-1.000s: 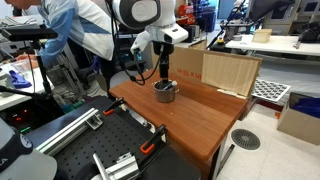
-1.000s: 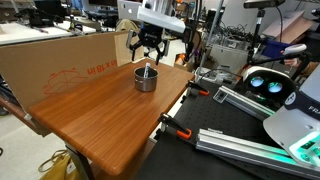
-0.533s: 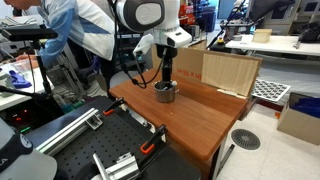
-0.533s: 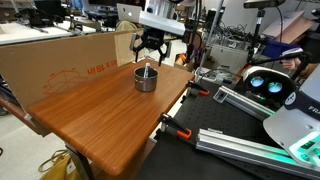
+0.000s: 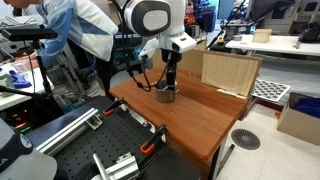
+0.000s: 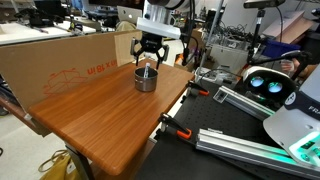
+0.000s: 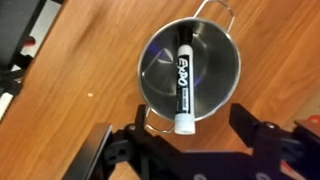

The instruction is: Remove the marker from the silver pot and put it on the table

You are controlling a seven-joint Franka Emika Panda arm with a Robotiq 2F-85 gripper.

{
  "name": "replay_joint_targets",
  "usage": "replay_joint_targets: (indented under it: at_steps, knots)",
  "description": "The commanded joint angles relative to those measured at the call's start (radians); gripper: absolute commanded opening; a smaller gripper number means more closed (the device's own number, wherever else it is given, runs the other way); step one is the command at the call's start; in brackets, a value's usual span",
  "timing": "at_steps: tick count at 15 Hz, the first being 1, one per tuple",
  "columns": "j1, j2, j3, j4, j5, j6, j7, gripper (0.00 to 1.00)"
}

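Steel-walled, the silver pot point(image 7: 222, 50) stood on the reddish desk point(image 7: 70, 90) with the black marker point(image 7: 184, 85) lying inside it, pale end at the rim. The pincer point(image 7: 195, 137) hung above, jaws spread wide, gripping nothing.

Count: 1 marker point(image 7: 184, 85). 1 pot point(image 7: 160, 60), with 2 handles point(image 7: 217, 10). 1 table point(image 6: 100, 120). 1 arm point(image 5: 150, 20), 1 gripper point(image 6: 148, 64), 2 fingers point(image 7: 258, 130). 1 cardboard panel point(image 6: 60, 65) in an exterior view. Orange-handled clamps point(image 6: 199, 91) along the table edge: probably 2, too small to be sure. 1 person point(image 5: 80, 30) behind the arm.
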Motion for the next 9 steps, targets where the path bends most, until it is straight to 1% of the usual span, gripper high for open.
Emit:
replay_joint_targets:
  at_steps: [1,6,8,9]
  knots:
    - [0.021,0.029,-0.021,0.029,-0.003,0.001,0.015,0.58]
    - [0.022,0.030,-0.030,0.036,-0.007,-0.007,0.013,0.22]
    - [0.026,0.029,-0.030,0.040,-0.008,-0.007,0.013,0.05]
    - [0.026,0.029,-0.029,0.041,-0.007,-0.007,0.011,0.03]
